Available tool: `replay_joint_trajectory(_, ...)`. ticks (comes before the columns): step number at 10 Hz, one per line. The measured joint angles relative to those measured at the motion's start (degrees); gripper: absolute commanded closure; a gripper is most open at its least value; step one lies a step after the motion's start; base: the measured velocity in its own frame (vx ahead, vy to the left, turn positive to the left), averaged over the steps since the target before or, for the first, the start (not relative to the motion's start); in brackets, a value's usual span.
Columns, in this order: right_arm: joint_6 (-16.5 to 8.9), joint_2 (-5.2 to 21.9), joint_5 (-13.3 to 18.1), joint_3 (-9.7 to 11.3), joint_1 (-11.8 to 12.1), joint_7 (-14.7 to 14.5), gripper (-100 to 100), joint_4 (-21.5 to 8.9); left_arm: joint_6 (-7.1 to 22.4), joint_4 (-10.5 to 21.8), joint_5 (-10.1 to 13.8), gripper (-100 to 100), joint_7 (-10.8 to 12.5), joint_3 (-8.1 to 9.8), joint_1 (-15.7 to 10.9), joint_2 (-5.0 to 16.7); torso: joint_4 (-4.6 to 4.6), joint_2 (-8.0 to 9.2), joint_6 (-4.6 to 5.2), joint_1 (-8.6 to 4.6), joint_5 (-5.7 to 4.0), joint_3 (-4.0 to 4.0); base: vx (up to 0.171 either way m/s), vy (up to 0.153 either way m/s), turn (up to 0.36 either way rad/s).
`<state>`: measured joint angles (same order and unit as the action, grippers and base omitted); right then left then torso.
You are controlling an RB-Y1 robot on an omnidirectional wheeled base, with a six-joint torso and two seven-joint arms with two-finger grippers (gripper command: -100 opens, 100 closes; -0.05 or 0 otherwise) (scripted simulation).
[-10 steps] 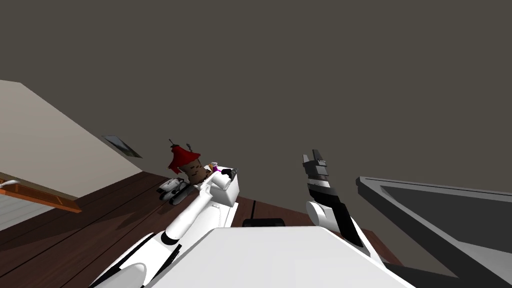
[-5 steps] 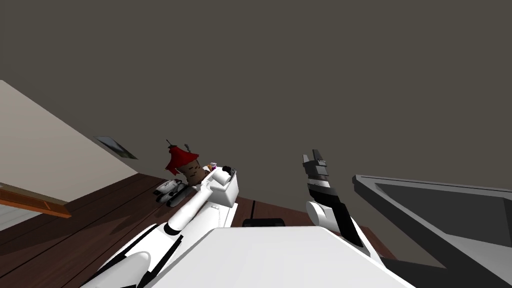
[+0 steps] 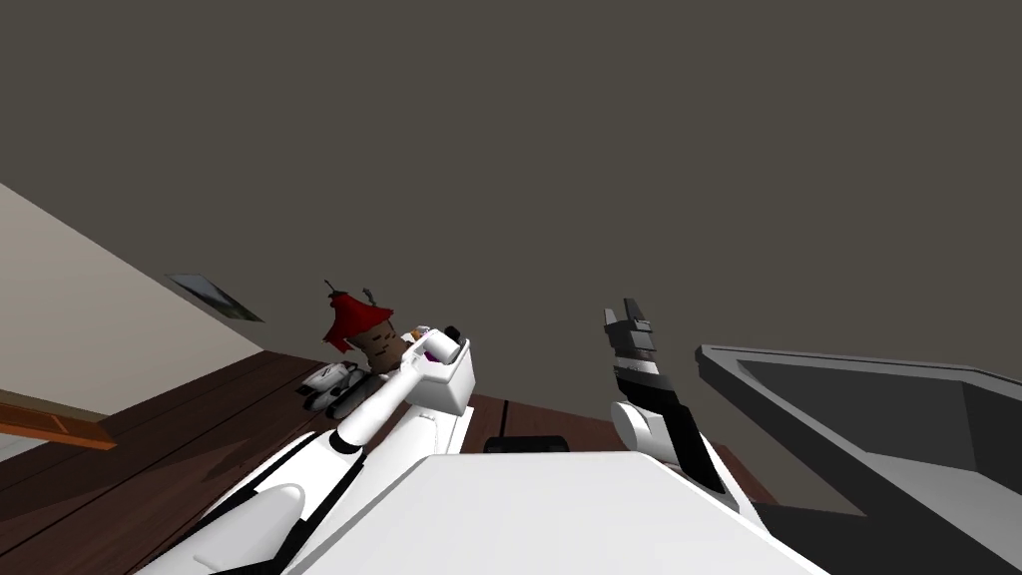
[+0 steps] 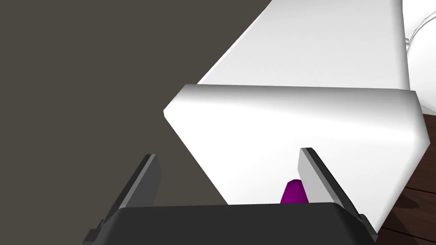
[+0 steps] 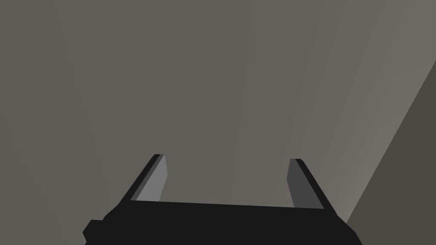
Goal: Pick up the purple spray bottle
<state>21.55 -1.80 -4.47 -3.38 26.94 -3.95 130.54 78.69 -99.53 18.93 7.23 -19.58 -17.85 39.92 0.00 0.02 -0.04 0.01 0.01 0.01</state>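
Observation:
The purple spray bottle [image 4: 294, 193] shows as a small purple tip just above my left gripper's body, close beside one finger and not pinched. My left gripper [image 4: 228, 155] is open, its fingers pointing at the end face of a long white block [image 4: 298, 123]. In the head view my left hand [image 3: 439, 349] is stretched forward to that white block [image 3: 449, 387], with a speck of purple bottle [image 3: 430, 354] at the wrist. My right gripper [image 3: 629, 324] is held up at the right, open and holding nothing, as its wrist view [image 5: 225, 157] also shows.
A brown figure with a red cap [image 3: 361, 324] stands just beyond my left hand. White and grey objects [image 3: 334, 384] lie on the dark wood floor [image 3: 180, 439] beside it. A large dark grey piece of furniture [image 3: 848, 399] stands at the right, and a grey wall rises ahead.
My head view has swung, so the figure, floor and wall slid left and more of the grey furniture shows. My left hand has moved in closer to the bottle, its purple still showing.

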Motion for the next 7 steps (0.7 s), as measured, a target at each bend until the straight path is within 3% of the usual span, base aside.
replay_joint_trajectory(7,0.0,0.0,0.0,0.0,0.0,0.0,0,0.0,11.0,2.1,1.8,-100,1.8,-1.91,-5.3,3.4,0.0,-0.02,0.0,-0.01,0.0,-0.01,-0.002,0.003,-0.036)
